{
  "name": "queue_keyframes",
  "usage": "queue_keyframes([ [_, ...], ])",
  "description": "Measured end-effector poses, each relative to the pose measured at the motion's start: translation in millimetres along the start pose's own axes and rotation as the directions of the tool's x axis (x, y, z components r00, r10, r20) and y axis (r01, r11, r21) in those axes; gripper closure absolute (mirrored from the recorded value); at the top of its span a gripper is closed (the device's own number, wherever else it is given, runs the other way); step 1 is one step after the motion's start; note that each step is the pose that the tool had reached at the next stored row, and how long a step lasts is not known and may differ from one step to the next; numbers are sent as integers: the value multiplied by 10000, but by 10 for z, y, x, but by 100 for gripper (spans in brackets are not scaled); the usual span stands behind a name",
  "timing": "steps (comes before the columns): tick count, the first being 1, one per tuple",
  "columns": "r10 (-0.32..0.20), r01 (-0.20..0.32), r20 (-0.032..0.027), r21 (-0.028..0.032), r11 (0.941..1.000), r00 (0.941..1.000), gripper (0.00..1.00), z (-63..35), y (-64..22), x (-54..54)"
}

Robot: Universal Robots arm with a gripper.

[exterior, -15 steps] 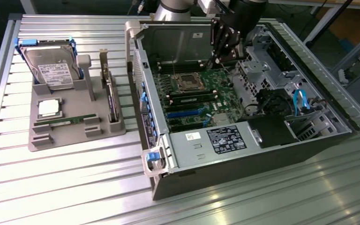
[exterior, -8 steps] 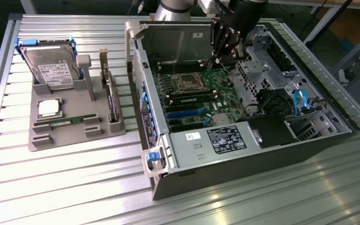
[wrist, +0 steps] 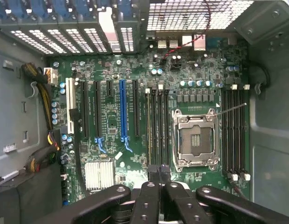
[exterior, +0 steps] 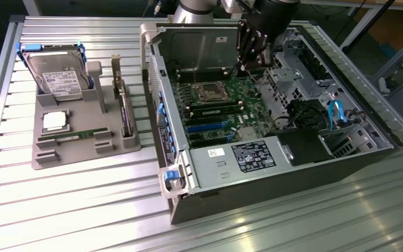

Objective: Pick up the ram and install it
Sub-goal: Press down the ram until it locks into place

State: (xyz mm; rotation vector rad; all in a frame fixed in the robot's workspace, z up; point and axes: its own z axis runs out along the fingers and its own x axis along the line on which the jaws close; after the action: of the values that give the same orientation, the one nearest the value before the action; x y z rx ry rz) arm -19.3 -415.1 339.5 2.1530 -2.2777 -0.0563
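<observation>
Over the green motherboard (wrist: 135,126) we see the black gripper (wrist: 159,171) fully closed, empty; one thin green ram stick (wrist: 148,128) sits seated in its slot beside the CPU socket (wrist: 195,139).

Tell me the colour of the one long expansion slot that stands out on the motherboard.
Blue; the long slot shows best in the wrist view.

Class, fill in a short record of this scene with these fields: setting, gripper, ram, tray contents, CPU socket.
setting: open computer case lying on a slatted metal table, motherboard exposed
gripper: gripper shut, over the motherboard inside the case, near the memory slots beside the CPU socket
ram: one green stick lying in the grey tray
tray contents: hard drive, silver CPU chip, expansion card
CPU socket: empty, frame closed
</observation>
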Motion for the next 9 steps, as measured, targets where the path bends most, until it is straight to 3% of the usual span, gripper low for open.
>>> queue_keyframes([
  [4, 727, -727, 24, 13, 9974, 9973, 90, 3, 0, 0],
  [9, 2119, -2119, 70, 35, 9773, 9773, 90, 6, 0, 0],
])
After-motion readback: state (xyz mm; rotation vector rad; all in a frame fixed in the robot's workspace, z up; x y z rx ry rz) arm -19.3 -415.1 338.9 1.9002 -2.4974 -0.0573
